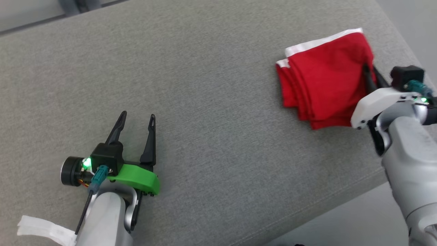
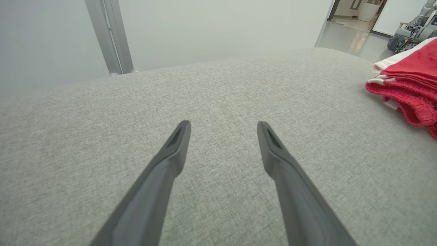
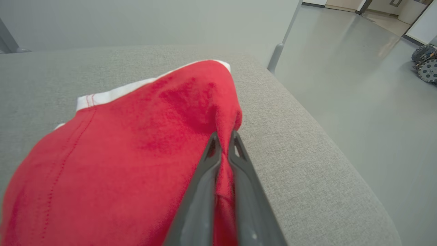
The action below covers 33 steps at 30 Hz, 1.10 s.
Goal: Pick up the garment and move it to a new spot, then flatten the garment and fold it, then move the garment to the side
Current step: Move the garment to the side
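One pincer works: your right pincer pinches the right edge of the folded red fabric garment with white trim, near the right edge of the grey upholstered worktop. Your left pincer rests spread, well apart. Likely the final move aside; carry it without spilling folds.

Robotics lab: parked wheeled robot, bare glossy floor.

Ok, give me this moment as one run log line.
right gripper: shut on red garment edge | left gripper: open, empty, over grey cushion | garment: folded, near cushion's right edge
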Tool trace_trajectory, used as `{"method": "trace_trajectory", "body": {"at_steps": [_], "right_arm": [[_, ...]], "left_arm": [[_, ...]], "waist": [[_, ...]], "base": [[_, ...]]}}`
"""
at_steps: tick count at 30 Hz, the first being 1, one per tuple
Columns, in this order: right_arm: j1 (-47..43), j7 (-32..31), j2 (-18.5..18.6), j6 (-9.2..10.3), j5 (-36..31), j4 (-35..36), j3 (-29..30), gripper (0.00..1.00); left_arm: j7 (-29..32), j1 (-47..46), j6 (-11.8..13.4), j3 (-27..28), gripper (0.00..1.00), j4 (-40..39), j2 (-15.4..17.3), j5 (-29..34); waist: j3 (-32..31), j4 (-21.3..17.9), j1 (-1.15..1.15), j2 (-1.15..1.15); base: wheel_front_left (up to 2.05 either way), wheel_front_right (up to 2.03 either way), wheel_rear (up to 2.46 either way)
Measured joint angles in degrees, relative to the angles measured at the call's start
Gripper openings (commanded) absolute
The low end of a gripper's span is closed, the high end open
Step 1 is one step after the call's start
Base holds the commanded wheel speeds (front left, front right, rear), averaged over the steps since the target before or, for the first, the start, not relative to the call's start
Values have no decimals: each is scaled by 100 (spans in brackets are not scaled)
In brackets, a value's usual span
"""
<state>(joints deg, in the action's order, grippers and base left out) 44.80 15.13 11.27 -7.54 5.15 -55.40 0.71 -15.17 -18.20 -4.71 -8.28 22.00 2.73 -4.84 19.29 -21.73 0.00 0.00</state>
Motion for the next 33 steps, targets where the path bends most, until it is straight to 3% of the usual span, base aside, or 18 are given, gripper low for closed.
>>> {"method": "trace_trajectory", "body": {"at_steps": [9,10,11,12,16,19,26,33], "right_arm": [[566,0,715,0,-705,-594,1851,0],[595,0,764,0,-856,-577,2086,11],[623,0,815,0,-1026,-531,2313,42],[648,0,838,0,-1150,-501,2505,100],[663,0,747,1,-1779,88,3390,100],[684,0,409,1,-2041,631,3583,100],[395,0,-237,1,-1579,1866,2538,100],[-513,0,-444,1,-864,2674,1468,100]], "left_arm": [[0,-124,-41,-79,100,-197,2,18],[0,-136,-40,-88,100,-218,1,4],[0,-149,-37,-98,100,-236,2,-1],[-1,-160,-33,-96,100,-252,1,-10],[-3,-231,-14,-114,100,-290,-21,-41],[-3,-236,23,-111,100,-298,-21,-119],[-1,-188,120,-2,100,-250,-5,-221],[-1,-15,299,190,100,-223,-3,-398]], "waist": [[540,756,0,0],[600,829,0,0],[661,897,0,0],[706,946,0,0],[876,1140,0,0],[920,1240,0,0],[704,1306,0,0],[366,1462,0,0]], "base": [[0,0,0],[0,0,0],[0,0,0],[0,0,0],[0,0,0],[0,0,0],[0,0,0],[0,0,0]]}}
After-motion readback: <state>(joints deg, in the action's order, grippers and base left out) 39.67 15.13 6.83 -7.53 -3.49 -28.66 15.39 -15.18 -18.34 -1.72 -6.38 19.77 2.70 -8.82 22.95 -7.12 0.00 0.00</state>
